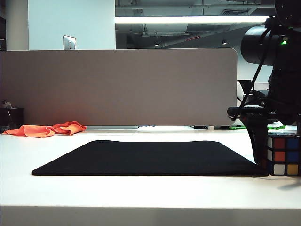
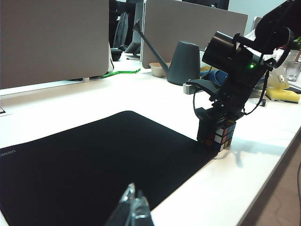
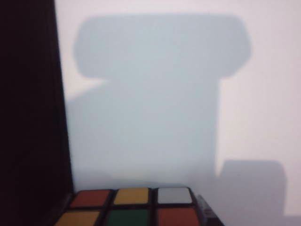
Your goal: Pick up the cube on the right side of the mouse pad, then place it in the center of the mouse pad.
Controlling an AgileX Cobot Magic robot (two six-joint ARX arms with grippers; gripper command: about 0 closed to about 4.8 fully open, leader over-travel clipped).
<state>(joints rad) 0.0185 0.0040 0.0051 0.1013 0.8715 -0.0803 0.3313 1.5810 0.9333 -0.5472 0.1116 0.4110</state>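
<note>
Cube (image 1: 283,156) sat on the white bench (image 1: 141,193) just off the mouse pad's (image 1: 150,157) right edge. Right pincer (image 2: 214,126) stood down over it, fingers flanking it; whether they pinched it I cannot tell. Left pincer (image 2: 131,209) hung over the pad's near edge, its fingers shut.

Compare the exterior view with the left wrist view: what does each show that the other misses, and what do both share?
Exterior only: a crumpled orange cloth at the far left of the white table, before a grey divider panel.

Left wrist only: a dark grey watering can, a yellow sponge, and the left end effector well above the mat's near edge, away from the cube.

Both: the flat black rectangular mouse pad, and the small multicoloured puzzle cube on the table off its right edge, with the right end effector lowered around it.
</note>
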